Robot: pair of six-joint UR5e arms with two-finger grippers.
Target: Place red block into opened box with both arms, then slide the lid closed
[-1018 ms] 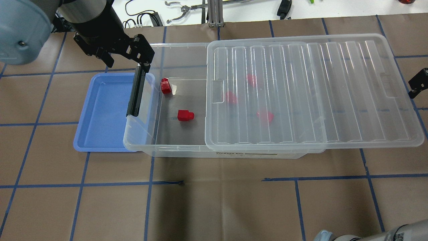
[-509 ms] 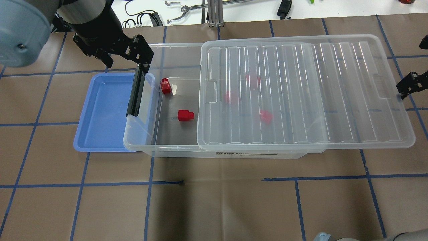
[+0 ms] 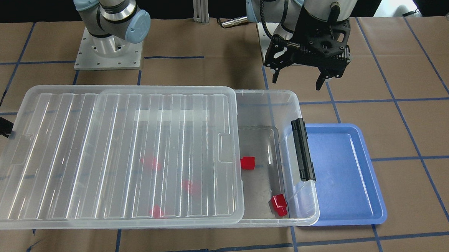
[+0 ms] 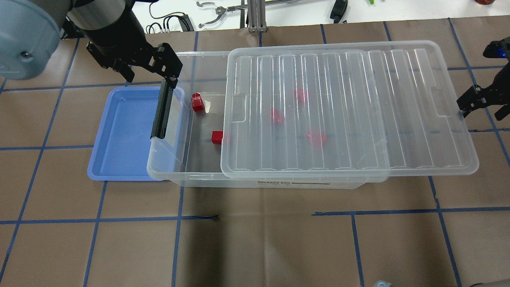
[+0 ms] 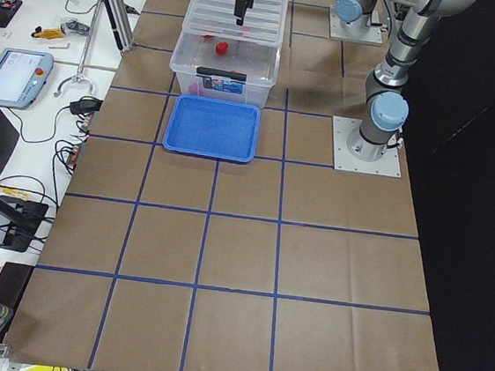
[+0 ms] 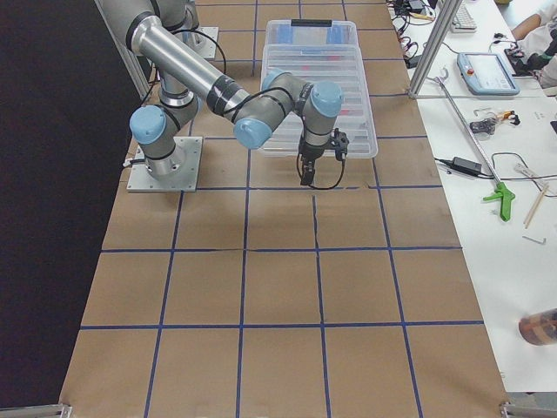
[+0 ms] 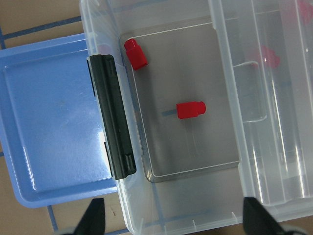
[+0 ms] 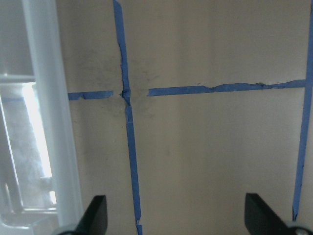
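Ribbed see-through lid [image 4: 350, 111] covers most of the clear box [image 4: 165, 159], stubby red block [image 4: 197, 103] showing inside. Left fingers [image 7: 93, 215] and right fingers [image 8: 96, 213] both wide, empty.

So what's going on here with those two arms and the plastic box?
They're closing a clear storage box. The open right end effector is at the short edge of the ribbed lid, which has slid further over the box in the last second, leaving a strip at the latch end uncovered. Five red blocks lie inside. The left end effector hovers open near the latch end, holding nothing.
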